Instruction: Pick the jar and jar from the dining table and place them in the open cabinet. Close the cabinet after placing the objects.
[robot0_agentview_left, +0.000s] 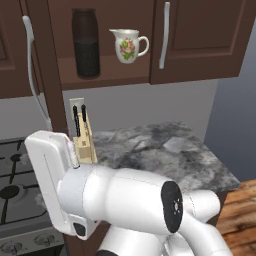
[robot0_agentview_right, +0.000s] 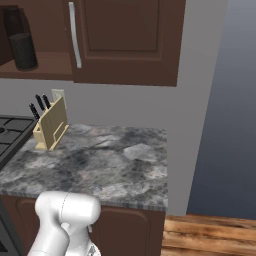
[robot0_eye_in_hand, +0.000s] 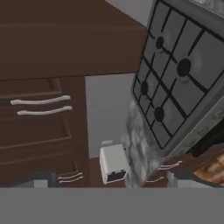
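Arm folded low, close to the base
The white arm (robot0_agentview_left: 125, 200) is bent across the left base view — the gripper (robot0_eye_in_hand: 109, 181) is held wide open, nothing gripped.

Tall dark brown-black cylindrical jar (robot0_agentview_left: 86, 44) stands upright on the wooden shelf of the dark brown wooden wall cabinet (robot0_agentview_left: 200, 35), at the shelf's left end near the front edge. Cabinet's panelled door (robot0_agentview_left: 15, 50) with its long silver bar handle (robot0_agentview_left: 31, 60) hangs open on the left.
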